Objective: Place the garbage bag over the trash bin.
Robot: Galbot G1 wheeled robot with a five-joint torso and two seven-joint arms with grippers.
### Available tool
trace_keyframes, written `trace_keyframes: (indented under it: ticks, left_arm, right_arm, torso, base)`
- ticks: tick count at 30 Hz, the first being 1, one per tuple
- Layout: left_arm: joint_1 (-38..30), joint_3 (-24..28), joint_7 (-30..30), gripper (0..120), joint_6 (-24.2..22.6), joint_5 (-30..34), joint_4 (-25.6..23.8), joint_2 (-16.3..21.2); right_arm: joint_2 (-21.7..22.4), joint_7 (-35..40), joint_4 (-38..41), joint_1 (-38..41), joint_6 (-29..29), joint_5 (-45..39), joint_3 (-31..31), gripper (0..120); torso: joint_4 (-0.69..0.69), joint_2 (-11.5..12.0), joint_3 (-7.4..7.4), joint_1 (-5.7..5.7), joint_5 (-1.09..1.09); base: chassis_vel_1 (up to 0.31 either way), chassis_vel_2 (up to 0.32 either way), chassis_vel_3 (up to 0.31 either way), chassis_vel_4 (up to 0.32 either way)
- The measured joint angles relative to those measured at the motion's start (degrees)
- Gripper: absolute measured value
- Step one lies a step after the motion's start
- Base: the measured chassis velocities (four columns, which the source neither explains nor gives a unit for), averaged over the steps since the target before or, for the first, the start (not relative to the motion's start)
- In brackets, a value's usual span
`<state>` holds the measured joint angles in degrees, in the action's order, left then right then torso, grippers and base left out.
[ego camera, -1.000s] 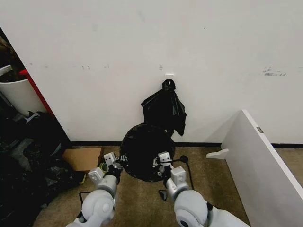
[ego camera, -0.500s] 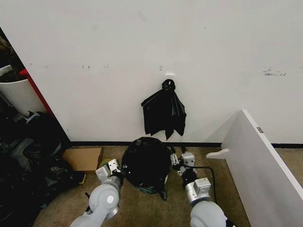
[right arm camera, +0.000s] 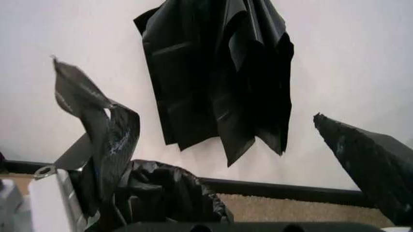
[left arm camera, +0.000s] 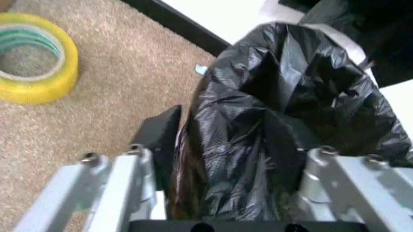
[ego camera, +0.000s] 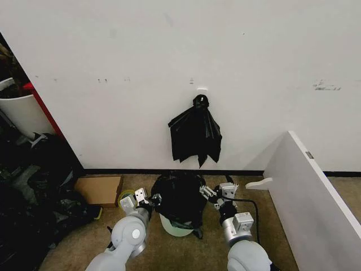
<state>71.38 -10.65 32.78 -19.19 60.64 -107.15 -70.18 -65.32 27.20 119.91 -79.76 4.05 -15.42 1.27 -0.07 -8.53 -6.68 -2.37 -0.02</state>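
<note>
Standing on the brown carpet floor close to the white wall, the trash bin was a cream-white bucket, only its lower wall showing beneath the plastic.

Garbage bag: glossy black film, crinkled, draped over the top of the bin and covering its rim and upper wall. In the left wrist view the film bunched up between the fingers of that claw.

Left claw: at the bag's left side, letting go of a fold of the garbage bag; one dark finger pad lay against the film.

Right claw: at the bag's right side, spread wide, with one finger well apart from the other side, where a strip of the garbage bag clung to the near finger and stood upward.

Other items:
- small black plastic bunch, knotted at the top, hanging on the wall above the bin.
- yellow tape roll on the carpet, left of the bin.
- cardboard piece by the wall.
- white panel at the right.
</note>
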Motion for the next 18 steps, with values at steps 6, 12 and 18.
trace_keyframes:
  ticks: [6, 12, 18]
  left_arm:
    - [1.9, -1.2, -1.8, 77, -1.0, -1.1, -3.0, 1.3]
    - [3.3, -2.3, -4.7, 97, -1.7, -2.6, -5.8, 2.0]
    - [6.7, -3.9, -10.4, 100, 5.3, -18.3, -6.6, 2.8]
  right_arm:
    - [-0.3, 0.1, 0.0, -0.4, 0.1, 0.0, -0.2, 100]
    - [-1.0, 0.1, 0.3, -0.5, 0.1, 0.0, -0.4, 100]
    - [-2.0, -0.6, 0.2, -1.4, -1.6, 0.5, 1.5, 100]
  torso:
    - [0.0, 0.0, 0.0, 0.0, 0.0]
    - [0.0, 0.0, 0.0, 0.0, 0.0]
    - [0.0, 0.0, 0.0, 0.0, -0.01]
  base:
    - [0.0, 0.0, 0.0, 0.0]
    - [0.0, 0.0, 0.0, 0.0]
    - [0.0, 0.0, 0.0, 0.0]
